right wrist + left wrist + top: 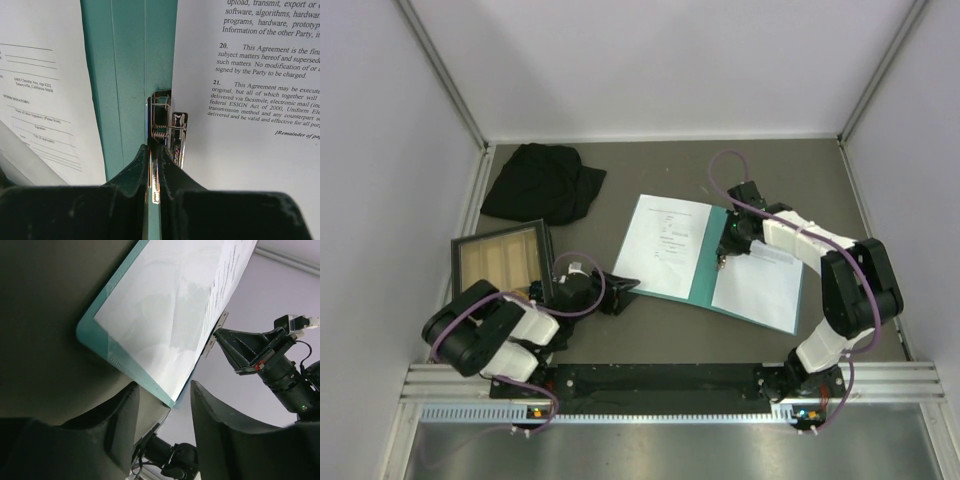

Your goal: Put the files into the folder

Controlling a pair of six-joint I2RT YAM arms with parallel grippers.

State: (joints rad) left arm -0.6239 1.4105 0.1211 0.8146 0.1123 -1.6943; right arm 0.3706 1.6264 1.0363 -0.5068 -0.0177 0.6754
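The teal folder point(705, 262) lies open on the table, its left flap raised at the near corner. One white sheet point(665, 240) rests on the left flap and another point(758, 288) on the right. My right gripper point(155, 150) is shut on the lever of the folder's metal clip point(167, 130) at the spine point(125, 75). Printed sheets point(250, 100) lie on both sides of it. My left gripper point(165, 386) is open, and the folder's corner point(92, 337) with its sheet point(160, 325) sits between the fingertips, apart from both. In the top view the left gripper point(625, 287) is at the folder's near left corner.
A dark-framed wooden tray point(500, 258) lies left of the folder, close behind my left arm. A black cloth point(542, 183) is bunched at the back left. Walls close in on the table's left, right and back, and a metal rail point(670, 385) runs along the near edge.
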